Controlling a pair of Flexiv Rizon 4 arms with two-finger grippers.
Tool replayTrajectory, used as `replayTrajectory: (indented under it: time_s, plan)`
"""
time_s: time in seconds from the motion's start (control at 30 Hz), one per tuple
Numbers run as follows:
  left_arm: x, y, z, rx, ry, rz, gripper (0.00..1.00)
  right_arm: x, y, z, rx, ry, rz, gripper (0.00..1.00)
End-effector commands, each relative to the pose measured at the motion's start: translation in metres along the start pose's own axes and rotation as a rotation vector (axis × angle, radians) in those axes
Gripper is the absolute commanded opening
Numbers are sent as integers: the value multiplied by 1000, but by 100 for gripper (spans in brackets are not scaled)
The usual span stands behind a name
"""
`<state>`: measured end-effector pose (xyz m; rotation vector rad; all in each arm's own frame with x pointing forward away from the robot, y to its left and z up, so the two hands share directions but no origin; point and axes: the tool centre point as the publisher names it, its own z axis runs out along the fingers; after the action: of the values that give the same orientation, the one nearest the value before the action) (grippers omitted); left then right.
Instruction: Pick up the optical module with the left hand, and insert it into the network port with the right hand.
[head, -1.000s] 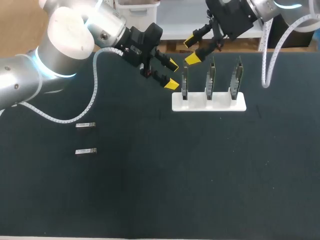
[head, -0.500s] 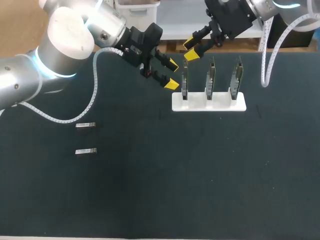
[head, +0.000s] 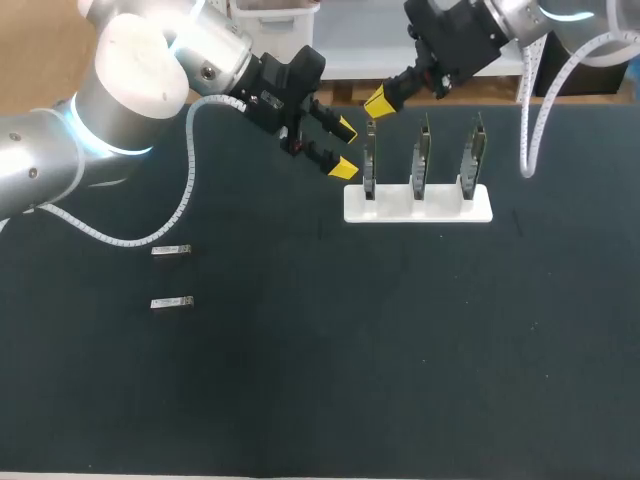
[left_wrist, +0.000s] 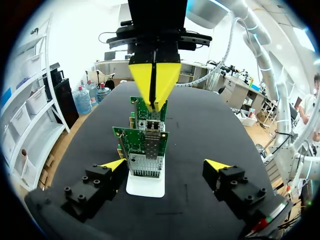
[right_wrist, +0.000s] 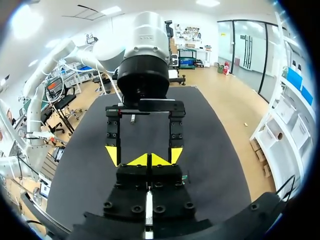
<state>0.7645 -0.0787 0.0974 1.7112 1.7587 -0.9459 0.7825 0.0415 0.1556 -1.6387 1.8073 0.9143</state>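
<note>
A: Modules, where?
B: Both flat on the black table (head: 400, 350), well off the left end of the white stand (head: 440, 206). The first optical module (head: 171, 250) is nearer the stand, the second optical module (head: 171, 302) farther. Neither is held.
A: Axis?
B: Long axes run parallel to the stand's long side, one end toward it. Which end leads, can't tell, too small.
A: Left?
B: Spread wide, nothing between. The left gripper (head: 344, 148) is just beside the stand's left end, facing the end card (head: 369, 165), which is upright in the stand. Its network port (left_wrist: 146, 159) faces the gripper.
A: Right?
B: Tips pressed together, nothing visible in them. The right gripper (head: 377, 102) is just above that card's top edge. Touching it? Can't tell.
</note>
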Motion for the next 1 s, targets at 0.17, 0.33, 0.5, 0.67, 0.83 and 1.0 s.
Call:
replayTrajectory:
  time_s: [0.17,0.33,0.5,0.67,0.83,1.0]
  plan:
    - [0,0,0,-1,3,-1,100,4,-3,5,-10,10,13,0]
    - [0,0,0,-1,3,-1,100,6,-4,8,-12,15,22,0]
    - [0,0,0,-1,3,-1,100,8,-5,11,-13,17,30,0]
    - [0,0,0,-1,3,-1,100,10,-6,13,-17,25,38,0]
    - [0,0,0,-1,3,-1,100,13,-5,14,-20,30,46,0]
    - [0,0,0,-1,3,-1,100,17,-5,15,-22,34,53,0]
